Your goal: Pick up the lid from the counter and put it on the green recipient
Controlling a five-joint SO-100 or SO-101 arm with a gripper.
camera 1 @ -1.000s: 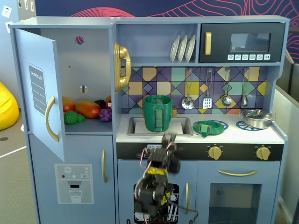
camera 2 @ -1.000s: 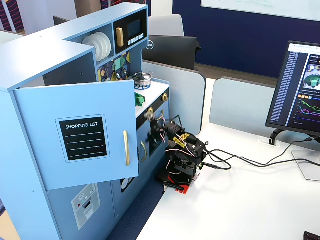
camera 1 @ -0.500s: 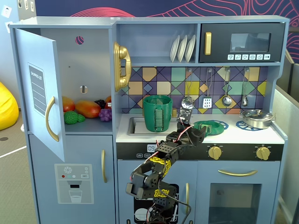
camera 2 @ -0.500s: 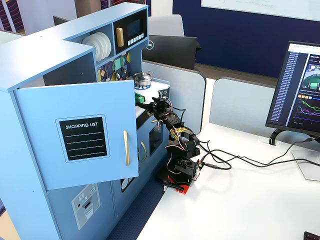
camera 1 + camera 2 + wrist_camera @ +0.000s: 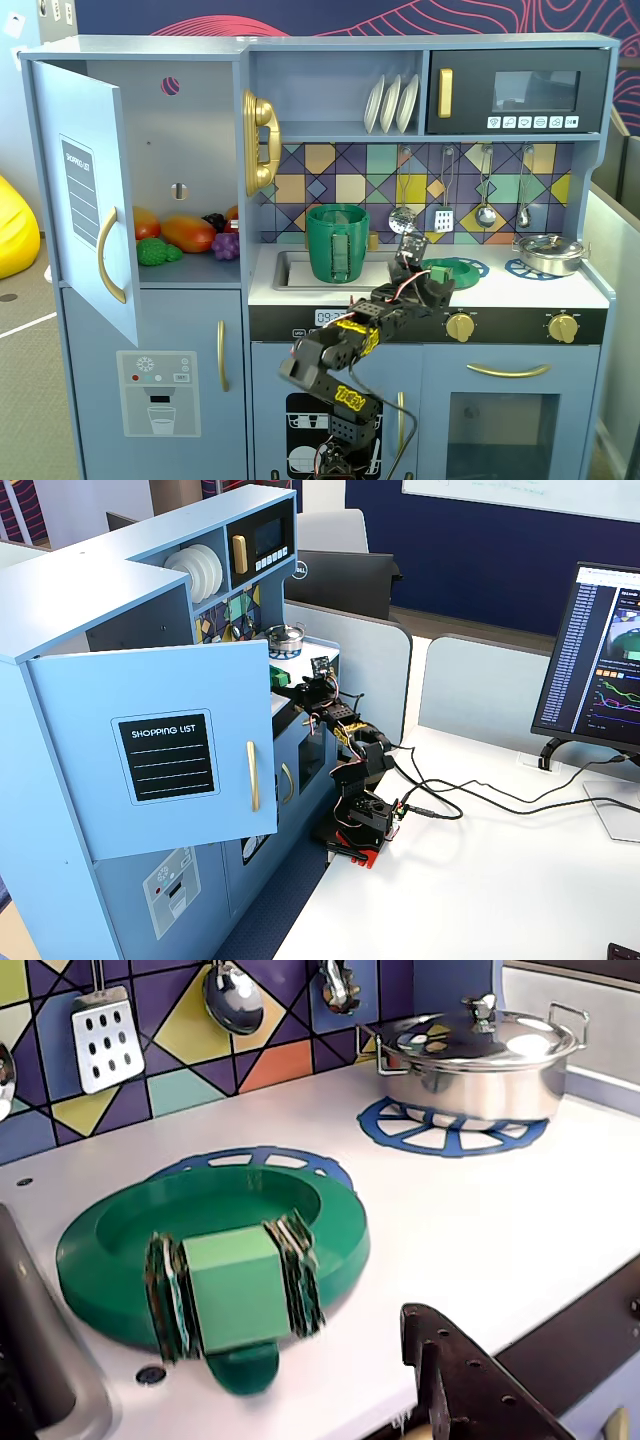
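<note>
The green lid [image 5: 110,1260] lies flat on the white counter over a blue burner ring; it also shows in a fixed view [image 5: 462,268]. A light-green block knob [image 5: 235,1285] with ribbed sides stands on its near part. My gripper [image 5: 422,268] hovers at the lid's left front edge, open and empty. In the wrist view only one dark finger [image 5: 455,1375] shows, to the right of the knob and apart from it. The tall dark-green pot [image 5: 337,243] stands upright in the sink, left of the lid, mouth uncovered.
A shiny silver pot with its lid [image 5: 470,1055] sits on the right blue burner ring [image 5: 455,1135]. Utensils hang on the tiled back wall [image 5: 485,185]. The sink [image 5: 290,270] is left of the lid. The fridge door [image 5: 85,190] stands open at the far left.
</note>
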